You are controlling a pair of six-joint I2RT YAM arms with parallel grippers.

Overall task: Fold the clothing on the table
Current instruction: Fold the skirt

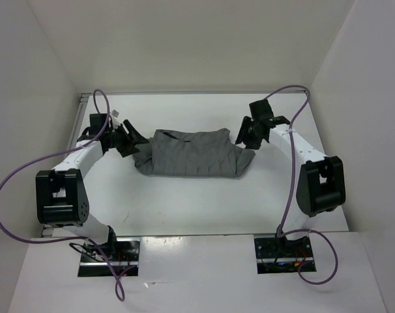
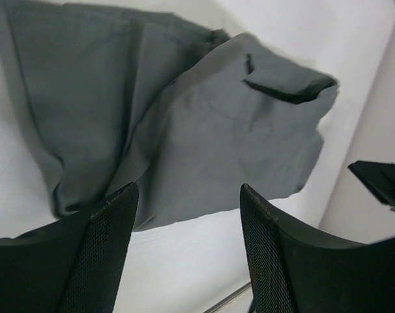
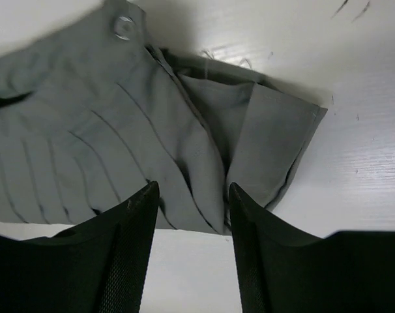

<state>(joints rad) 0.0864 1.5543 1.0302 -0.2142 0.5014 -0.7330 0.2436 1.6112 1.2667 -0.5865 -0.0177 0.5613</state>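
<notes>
The grey clothing (image 1: 191,155) lies in a wide, folded bundle on the white counter (image 1: 184,208), between the two arms and toward the back wall. Pleat-like creases run across its top layer. The left hand (image 1: 129,139) sits just off the garment's left end, its fingers (image 2: 113,222) apart with nothing between them and the cloth lying beyond the tips. The right hand (image 1: 245,132) hovers at the right end (where a folded flap pokes out), its fingers (image 3: 135,222) also apart and gripping nothing. A small round snap (image 3: 124,26) shows near the fabric's far edge in the right wrist view.
</notes>
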